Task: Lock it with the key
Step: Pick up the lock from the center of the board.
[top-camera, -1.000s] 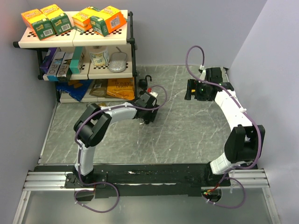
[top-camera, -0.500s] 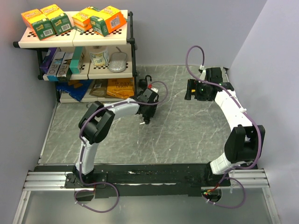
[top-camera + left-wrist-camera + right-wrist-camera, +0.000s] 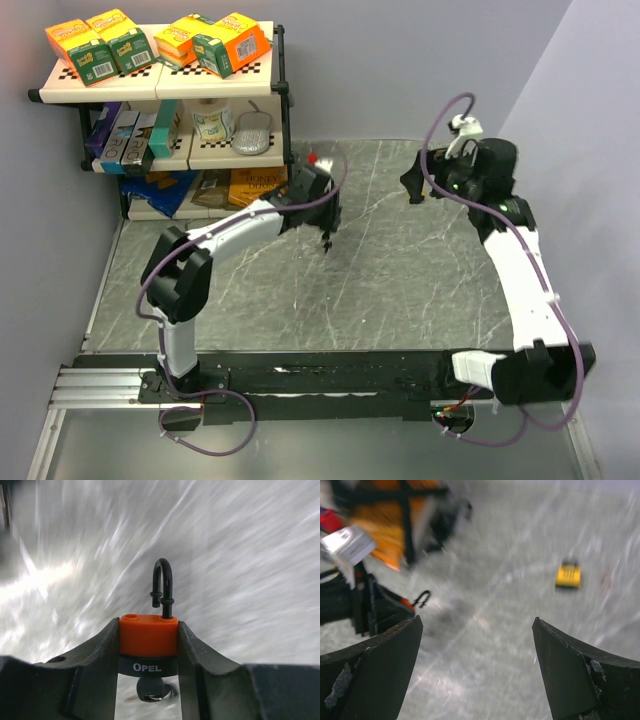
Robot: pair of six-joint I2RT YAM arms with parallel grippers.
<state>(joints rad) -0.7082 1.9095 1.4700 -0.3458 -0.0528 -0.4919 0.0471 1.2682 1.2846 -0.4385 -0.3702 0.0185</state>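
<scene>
An orange padlock (image 3: 148,636) with a black band marked OPEL sits between my left gripper's (image 3: 148,626) fingers, which press on both its sides. Its black shackle (image 3: 163,587) stands up, open at one end. The key (image 3: 149,690) sticks out of the padlock's underside. From above, the left gripper (image 3: 325,228) hangs over the marble tabletop (image 3: 400,270) with the padlock (image 3: 327,243) at its tip. My right gripper (image 3: 476,625) is open and empty, raised at the back right (image 3: 410,186). It looks toward the padlock's shackle (image 3: 422,598) on its left.
A three-tier shelf (image 3: 160,85) with boxes and packets stands at the back left, close behind the left gripper. A small yellow object (image 3: 568,575) lies on the tabletop in the right wrist view. Grey walls close in the left and right sides.
My left gripper closed on the padlock and carried it slightly back and right. The right arm lifted and turned, staying open.
</scene>
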